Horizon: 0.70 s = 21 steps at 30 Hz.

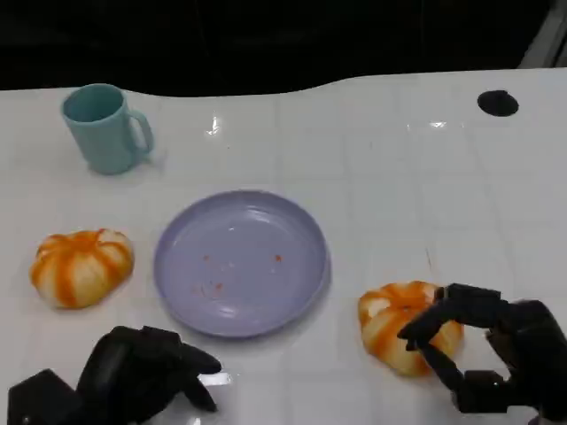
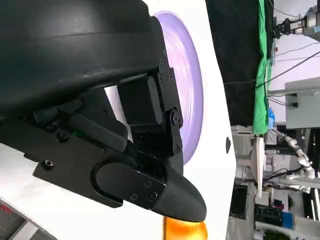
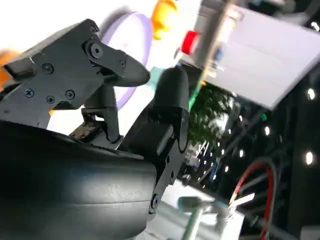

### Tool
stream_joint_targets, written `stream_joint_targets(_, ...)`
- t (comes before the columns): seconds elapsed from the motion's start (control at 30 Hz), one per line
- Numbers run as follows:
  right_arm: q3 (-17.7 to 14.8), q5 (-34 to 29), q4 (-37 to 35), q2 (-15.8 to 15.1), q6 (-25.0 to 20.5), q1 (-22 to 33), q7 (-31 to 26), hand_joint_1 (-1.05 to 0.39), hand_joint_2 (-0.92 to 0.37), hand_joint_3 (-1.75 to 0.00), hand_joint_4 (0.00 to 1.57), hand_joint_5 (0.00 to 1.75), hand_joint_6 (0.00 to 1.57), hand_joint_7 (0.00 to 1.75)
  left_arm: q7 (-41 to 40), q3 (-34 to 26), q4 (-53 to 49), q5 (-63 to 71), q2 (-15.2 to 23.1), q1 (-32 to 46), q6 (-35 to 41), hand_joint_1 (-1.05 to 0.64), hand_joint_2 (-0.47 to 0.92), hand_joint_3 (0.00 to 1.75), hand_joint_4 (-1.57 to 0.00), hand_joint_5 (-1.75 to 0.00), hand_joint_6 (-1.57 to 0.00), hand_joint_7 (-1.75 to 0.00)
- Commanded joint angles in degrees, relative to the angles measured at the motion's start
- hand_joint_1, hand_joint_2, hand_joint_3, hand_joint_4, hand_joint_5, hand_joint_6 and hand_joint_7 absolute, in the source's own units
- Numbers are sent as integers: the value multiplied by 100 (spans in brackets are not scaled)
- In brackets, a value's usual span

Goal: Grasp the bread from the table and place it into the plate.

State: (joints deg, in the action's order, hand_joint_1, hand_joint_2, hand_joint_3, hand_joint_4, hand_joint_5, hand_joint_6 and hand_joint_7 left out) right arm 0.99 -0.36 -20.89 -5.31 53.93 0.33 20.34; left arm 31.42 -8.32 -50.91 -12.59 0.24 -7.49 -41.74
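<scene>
Right of the plate, on the white surface, the right hand was at the bread, opening; the left hand rested slightly open, holding nothing.

Plate at the middle of the desk, mug behind it to the left, one bread just left of the plate, another bread right of the plate, right hand at that bread, left hand before the plate
</scene>
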Motion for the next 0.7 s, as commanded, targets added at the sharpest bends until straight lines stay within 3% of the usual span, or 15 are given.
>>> stream_joint_targets(0.03,-194,-1081,671,-528,-278,-29,-371,-41,-69,-54,43,84,48,55,-88,-16,-7,47,74,20,-54,-105,91,0,-140,-86,-157,-23)
stream_joint_targets(0.1,-212,-1530,1059,-772,-563,4,-429,-46,-83,-28,30,77,37,45,-59,-26,-5,21,68,19,-46,-105,91,0,-140,-85,-157,-23)
stream_joint_targets(0.23,-217,-2312,1998,-1369,-1265,60,-281,-51,-91,-4,11,60,31,19,-40,-19,30,22,80,33,-57,-105,92,1,-139,-86,-157,-23)
stream_joint_targets(0.4,-51,-2745,2888,-1718,-2175,174,-53,-54,-86,0,3,47,29,4,-7,-22,43,-6,80,41,-29,-105,91,0,-139,-86,-157,-22)
stream_joint_targets(0.7,443,-3917,3351,-2023,-2961,19,-89,-61,-85,0,0,33,25,1,-20,-27,24,-18,77,23,22,-105,90,0,-139,-86,-157,-22)
